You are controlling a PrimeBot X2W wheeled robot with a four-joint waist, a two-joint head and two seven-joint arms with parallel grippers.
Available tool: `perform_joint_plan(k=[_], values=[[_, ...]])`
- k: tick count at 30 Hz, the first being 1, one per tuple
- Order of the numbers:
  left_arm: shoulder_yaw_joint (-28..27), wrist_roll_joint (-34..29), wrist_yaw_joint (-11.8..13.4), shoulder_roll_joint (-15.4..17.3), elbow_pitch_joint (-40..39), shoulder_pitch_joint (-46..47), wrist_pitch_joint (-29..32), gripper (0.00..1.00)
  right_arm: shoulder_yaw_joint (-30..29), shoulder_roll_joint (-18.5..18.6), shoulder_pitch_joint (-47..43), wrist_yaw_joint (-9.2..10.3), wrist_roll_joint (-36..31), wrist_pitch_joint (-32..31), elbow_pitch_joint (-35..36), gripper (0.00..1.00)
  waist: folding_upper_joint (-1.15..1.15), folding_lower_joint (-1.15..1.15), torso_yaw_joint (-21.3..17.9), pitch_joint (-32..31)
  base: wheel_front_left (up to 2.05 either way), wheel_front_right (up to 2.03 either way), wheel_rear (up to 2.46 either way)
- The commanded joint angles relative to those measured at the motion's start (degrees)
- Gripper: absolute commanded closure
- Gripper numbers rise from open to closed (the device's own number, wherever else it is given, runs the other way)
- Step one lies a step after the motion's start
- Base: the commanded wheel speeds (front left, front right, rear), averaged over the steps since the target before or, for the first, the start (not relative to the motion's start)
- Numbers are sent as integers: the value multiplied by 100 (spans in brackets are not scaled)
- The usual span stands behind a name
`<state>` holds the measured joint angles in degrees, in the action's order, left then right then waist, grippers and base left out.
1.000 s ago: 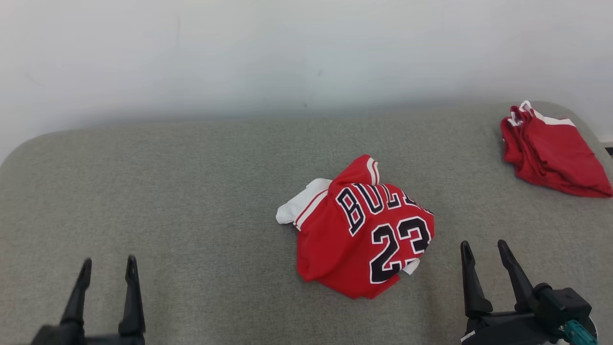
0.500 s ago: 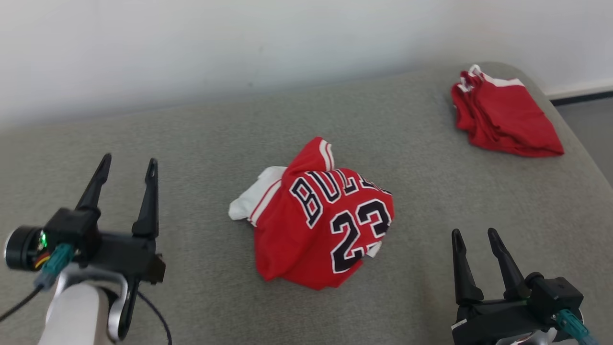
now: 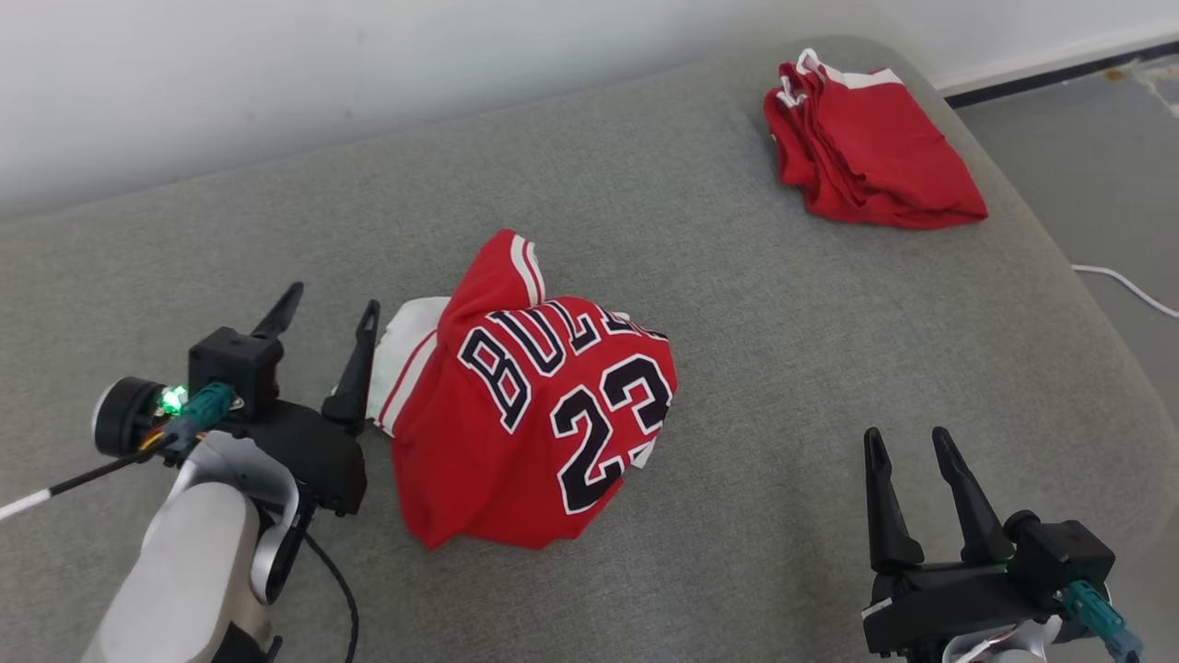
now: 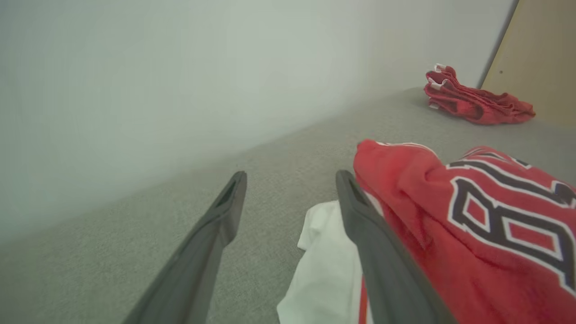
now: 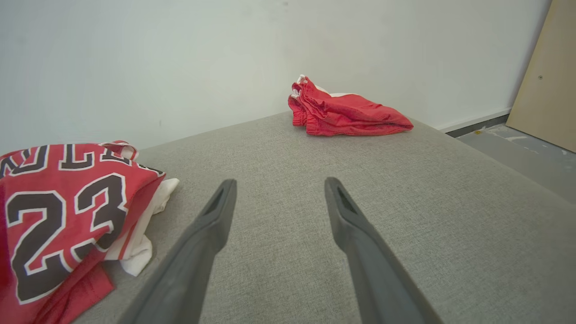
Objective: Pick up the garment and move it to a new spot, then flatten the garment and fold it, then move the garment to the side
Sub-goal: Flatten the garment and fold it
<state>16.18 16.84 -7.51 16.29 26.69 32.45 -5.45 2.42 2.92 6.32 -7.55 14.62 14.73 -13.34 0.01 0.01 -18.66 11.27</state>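
The garment (image 3: 525,405) is a crumpled red jersey with black "23" lettering and a white part at its left, lying mid-surface on the grey cushion (image 3: 737,304). It also shows in the left wrist view (image 4: 472,225) and the right wrist view (image 5: 67,211). My left gripper (image 3: 330,311) stands open just left of the garment's white edge, its right finger (image 4: 360,234) close against the fabric, nothing between the fingers. My right gripper (image 3: 907,440) is open to the garment's right, well apart from it, over bare cushion.
A second red garment (image 3: 866,147), folded, lies at the cushion's far right corner. A white wall runs behind the cushion. Grey floor (image 3: 1105,166) with a white cable (image 3: 1128,290) lies past the right edge. A tan panel (image 5: 544,76) leans by the wall.
The head camera has swung, shifting the whole picture left and up. My left gripper has come forward and right, up to the garment's white edge. The right gripper stays open but has moved right, away from the garment.
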Motion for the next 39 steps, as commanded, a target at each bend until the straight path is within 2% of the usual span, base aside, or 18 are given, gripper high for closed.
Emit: perform_joint_plan(k=[1,10,17,18,19,20,24,28,31,32,36,39], values=[[51,13,11,24,76,77,2,0,6,-4,64,15,42,42,-3,0,-1,-1,-111,116,0,0,0],[757,288,12,170,1361,433,220,0,12,-4,160,15,49,50,-72,0,-1,-1,-197,226,0,0,0],[1314,619,9,75,1962,551,640,0,-48,-4,146,15,40,50,-50,0,-1,-1,-192,217,0,0,0],[1399,672,9,38,1978,565,640,50,-57,-4,139,15,33,50,-40,0,-1,-1,-178,213,0,0,0],[1460,699,9,38,2008,601,617,65,-66,-4,144,15,22,50,-37,0,-1,-1,-162,208,0,0,0],[1533,734,9,43,2041,619,620,100,-66,-4,155,15,11,50,-32,0,-1,-1,-146,200,0,0,0],[1669,828,13,39,2110,772,389,100,-94,-4,156,15,-32,50,-6,0,-1,-1,-59,140,0,0,0],[1542,893,74,19,2131,976,-71,100,-175,-3,73,15,-74,49,15,0,-1,-1,124,19,0,0,0],[1437,942,181,18,2071,1030,-388,100,-231,-3,5,15,-117,41,33,0,-1,-1,337,-102,0,0,0],[1342,986,257,35,1969,1032,-535,100,-269,-4,-32,15,-140,40,39,0,-1,-1,514,-180,0,0,0],[1183,1044,434,157,1662,817,-732,100,-305,-2,-113,15,-179,40,68,0,-1,-1,873,-309,0,0,0],[1041,1121,656,254,1299,508,-823,100,-329,-4,-152,15,-192,40,88,0,-1,-1,1128,-384,0,0,0]])
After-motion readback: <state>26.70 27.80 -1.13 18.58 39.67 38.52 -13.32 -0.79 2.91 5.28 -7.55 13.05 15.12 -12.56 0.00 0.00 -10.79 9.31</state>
